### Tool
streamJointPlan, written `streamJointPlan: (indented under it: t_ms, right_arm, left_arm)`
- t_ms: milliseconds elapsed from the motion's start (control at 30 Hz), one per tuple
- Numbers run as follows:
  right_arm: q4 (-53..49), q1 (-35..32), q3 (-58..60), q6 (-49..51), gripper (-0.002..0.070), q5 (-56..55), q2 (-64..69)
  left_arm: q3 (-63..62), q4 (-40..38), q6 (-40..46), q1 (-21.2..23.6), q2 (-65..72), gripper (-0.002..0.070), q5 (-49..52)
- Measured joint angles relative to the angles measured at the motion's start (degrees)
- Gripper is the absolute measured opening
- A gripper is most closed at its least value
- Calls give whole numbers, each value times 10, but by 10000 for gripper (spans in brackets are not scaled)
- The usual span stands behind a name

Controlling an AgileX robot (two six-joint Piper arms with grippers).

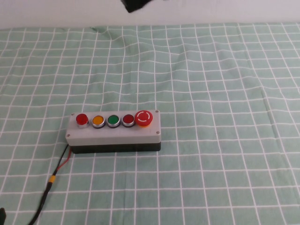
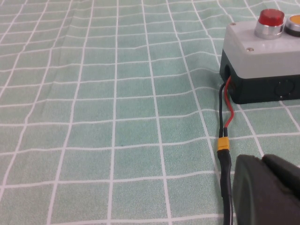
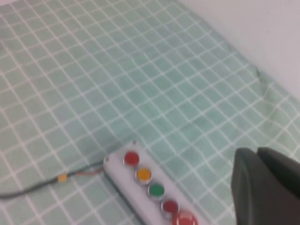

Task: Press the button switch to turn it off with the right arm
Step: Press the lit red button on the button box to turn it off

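**Right gripper** point(image 3: 258, 180): dark, seen at the edge of its own wrist view. Whether it is open or closed cannot be told. It holds nothing that shows and touches nothing. The arm is raised well above the cloth point(image 1: 225, 93), clear of the box, and its camera looks down on the whole button row.

**Left gripper** point(image 2: 265, 187): dark and low over the cloth, just beside the cable. It is near the box's left end but apart from it. Open or closed cannot be told, and no contact with anything is visible.

**Box** point(image 1: 114, 136): grey top on a black base. It lies flat on the cloth, left of centre in the high view and towards the robot's side, with its long side across the table.

**Buttons**, five in one row on the box top, from the robot's left:
- red button point(image 1: 82, 119)
- amber button point(image 1: 98, 120)
- green button point(image 1: 113, 120)
- second red button point(image 1: 128, 120)
- mushroom button point(image 1: 143, 118), large and red with a white marking, at the right end

**Cable** point(image 1: 51, 180): leaves the box's left end as red and black wires. These meet a yellow connector point(image 2: 223, 145), and a black sheath then runs on towards the robot's left.

**Cloth**: green with a white grid, wrinkled, and covering the table.

**Dark part** point(image 1: 138, 4): at the top edge of the high view, against the white wall. It belongs to the right arm.
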Motion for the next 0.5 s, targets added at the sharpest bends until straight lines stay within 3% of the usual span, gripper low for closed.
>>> streamJointPlan:
  t_ms: [500]
  right_arm:
    - [26,0,540,19,-12,-135,-424]
  left_arm:
    - [0,0,0,0,0,-3,0]
